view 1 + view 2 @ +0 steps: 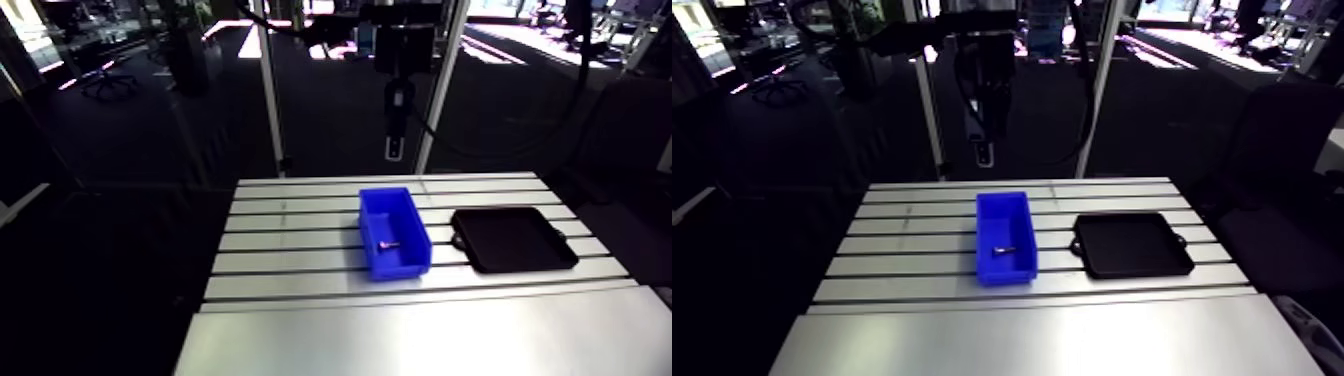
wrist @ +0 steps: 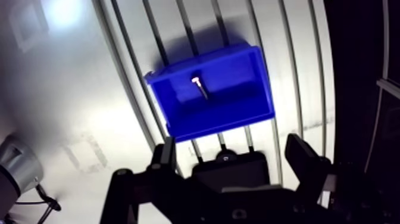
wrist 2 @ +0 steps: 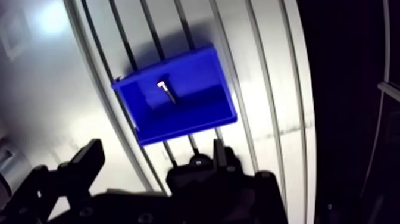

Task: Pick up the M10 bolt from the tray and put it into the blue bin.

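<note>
The M10 bolt [image 2: 200,87] lies on the floor of the blue bin [image 2: 223,119], below and just ahead of the tool [image 2: 231,152], whose fingers stand wide apart with nothing between them. The placing step looks done; I'd judge only a straight lift away remains. The black tray [image 1: 512,238] lies beside the bin, not touching it. Open tabletop [image 1: 290,240] surrounds both, and nothing crowds the tool.

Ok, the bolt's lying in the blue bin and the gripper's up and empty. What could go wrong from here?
1. The gripper hangs open above the table near the blue bin; a careless descent could clip its wall and shift it, since nothing visibly fixes it down.
2. The black tray sits close beside the bin, so a low sideways sweep might knock either.
The bolt lies flat inside, unlikely to escape.
</note>
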Tool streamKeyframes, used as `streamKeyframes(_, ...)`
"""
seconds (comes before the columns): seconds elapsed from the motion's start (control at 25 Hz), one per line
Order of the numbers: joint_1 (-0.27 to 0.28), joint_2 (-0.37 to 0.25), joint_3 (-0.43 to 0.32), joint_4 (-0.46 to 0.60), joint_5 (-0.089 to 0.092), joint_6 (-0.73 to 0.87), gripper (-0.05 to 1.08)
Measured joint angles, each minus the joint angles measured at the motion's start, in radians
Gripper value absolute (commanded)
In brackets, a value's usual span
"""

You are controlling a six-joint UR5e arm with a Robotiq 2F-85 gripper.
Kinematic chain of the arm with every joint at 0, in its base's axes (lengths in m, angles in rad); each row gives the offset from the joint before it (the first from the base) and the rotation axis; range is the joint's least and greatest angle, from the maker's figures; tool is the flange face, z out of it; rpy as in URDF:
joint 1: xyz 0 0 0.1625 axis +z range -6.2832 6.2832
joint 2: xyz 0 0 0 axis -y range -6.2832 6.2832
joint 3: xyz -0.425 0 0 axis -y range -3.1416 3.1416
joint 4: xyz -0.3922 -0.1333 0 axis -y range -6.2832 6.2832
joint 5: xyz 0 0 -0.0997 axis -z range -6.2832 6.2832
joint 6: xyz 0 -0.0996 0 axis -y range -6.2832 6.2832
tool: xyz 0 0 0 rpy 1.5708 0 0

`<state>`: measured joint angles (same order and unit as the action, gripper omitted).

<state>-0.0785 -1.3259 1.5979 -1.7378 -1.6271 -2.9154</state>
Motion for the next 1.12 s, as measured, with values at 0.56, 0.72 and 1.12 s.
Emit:
streamKeyframes(0.56, 0.008, -0.017, -0.277, 0.268, 0.028, 1.043, 0.01)
streamKeyframes(0.72, 0.011, -0.032, -0.299, 0.303, 0.041, 1.221, 0.01)
streamKeyframes(1.12, 0.012, -0.063, -0.304, 0.305, 0.035, 1.282, 0.01)
